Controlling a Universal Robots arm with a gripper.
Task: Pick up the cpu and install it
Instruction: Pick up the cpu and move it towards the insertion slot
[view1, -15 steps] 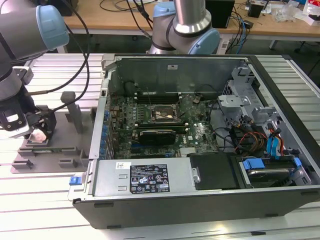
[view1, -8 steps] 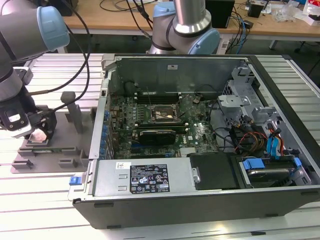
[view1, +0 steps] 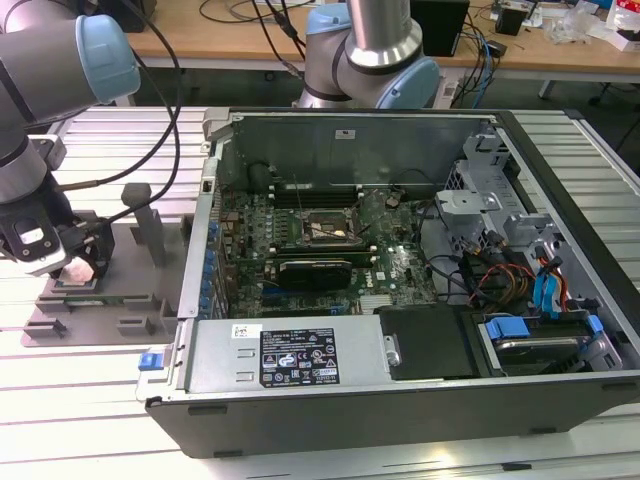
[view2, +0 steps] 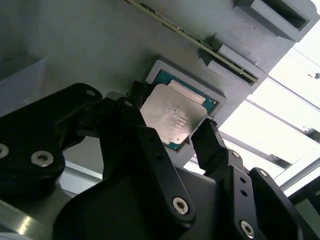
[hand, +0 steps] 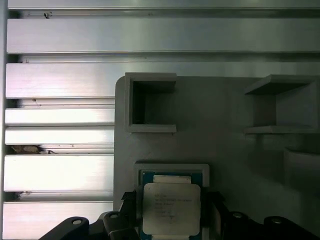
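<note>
Presently the gripper (view2: 170, 114) stands low over the grey tray (view2: 75, 45), its fingers (view2: 207, 137) apart, one on each side of the cpu (view2: 172, 116). The cpu lies flat in its raised pocket, directly between and just beyond the fingertips, metal top facing the tool. In the first wrist view the chip (hand: 171, 207) sits centred between the finger links, edges square to them. Whether the pads touch its edges cannot be told. Judgement: alignment is set, and the chip is not yet lifted.
</note>
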